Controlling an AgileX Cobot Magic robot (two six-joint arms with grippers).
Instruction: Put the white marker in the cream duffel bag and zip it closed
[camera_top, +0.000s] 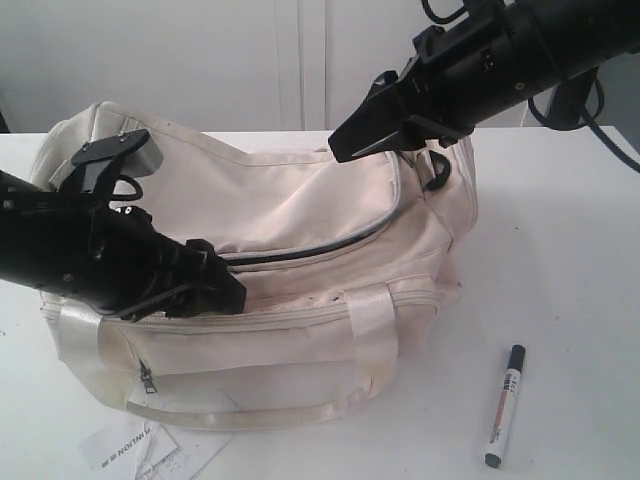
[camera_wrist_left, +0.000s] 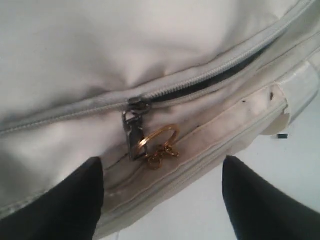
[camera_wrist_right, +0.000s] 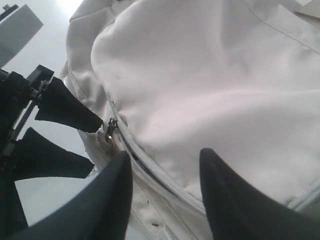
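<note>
Exterior view: the white marker (camera_top: 505, 405) is laid front-to-back on the table (camera_top: 560, 250), right of the cream duffel bag (camera_top: 290, 200). The right gripper (camera_wrist_right: 164, 156), parted and empty, is placed farther back than the left gripper (camera_wrist_left: 162, 160), parted at the zip pull (camera_wrist_left: 134, 130).

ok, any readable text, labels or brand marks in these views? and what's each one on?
Nothing is clear enough to quote.
paper tag on the table by the bag's front edge: a row of dark capitals, turned and blurred, unreadable.
white marker: red and black print on the barrel, too small to read.
cream duffel bag and zip pull: no lettering visible.
</note>
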